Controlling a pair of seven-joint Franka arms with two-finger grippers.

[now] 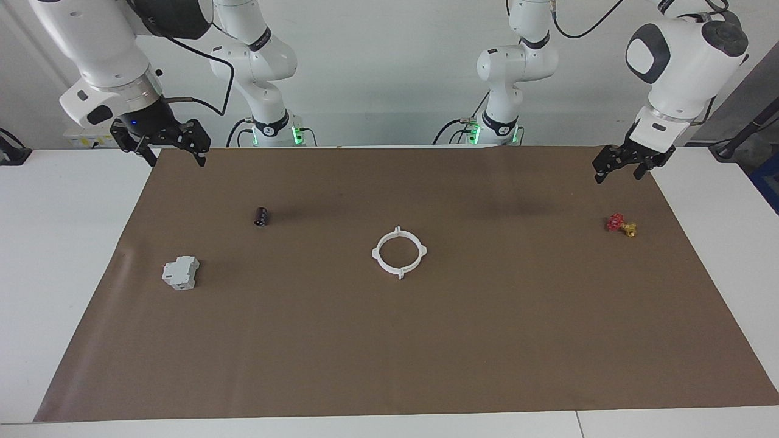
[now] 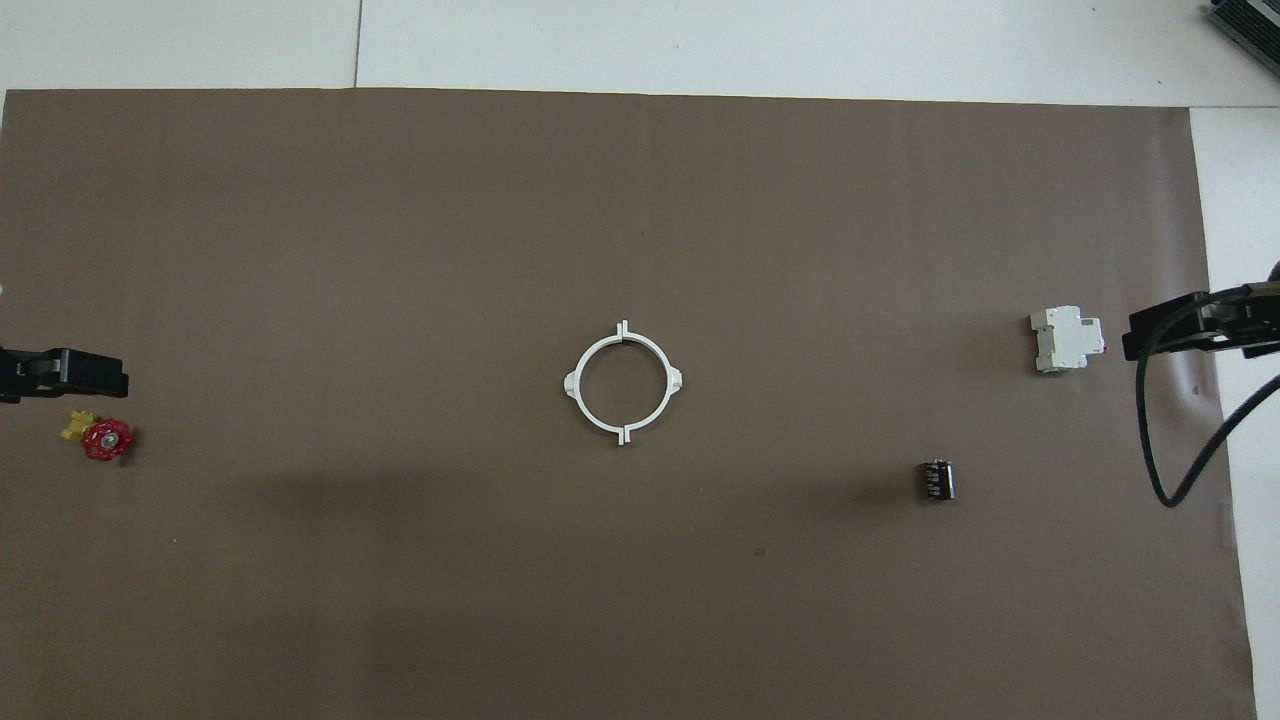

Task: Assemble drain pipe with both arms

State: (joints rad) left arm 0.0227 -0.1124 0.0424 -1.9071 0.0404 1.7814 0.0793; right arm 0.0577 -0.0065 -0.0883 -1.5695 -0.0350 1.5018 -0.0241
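The drain pipe (image 1: 378, 258) lies flat at the middle of the brown mat. Its two white half-rings meet as one closed ring with four small tabs; it also shows in the overhead view (image 2: 572, 382). My right gripper (image 1: 176, 159) hangs open and empty in the air over the mat's edge at the right arm's end, and shows at the overhead view's edge (image 2: 1190, 330). My left gripper (image 1: 618, 176) hangs open and empty over the mat's edge at the left arm's end, and shows at the overhead view's other edge (image 2: 60, 370). Both are well apart from the ring.
A grey-white boxy block (image 1: 181, 272) (image 2: 1066, 340) and a small black cylinder (image 1: 261, 216) (image 2: 936, 479) lie toward the right arm's end. A red and yellow valve (image 1: 621, 224) (image 2: 103, 437) lies below the left gripper. A black cable (image 2: 1150, 440) hangs from the right arm.
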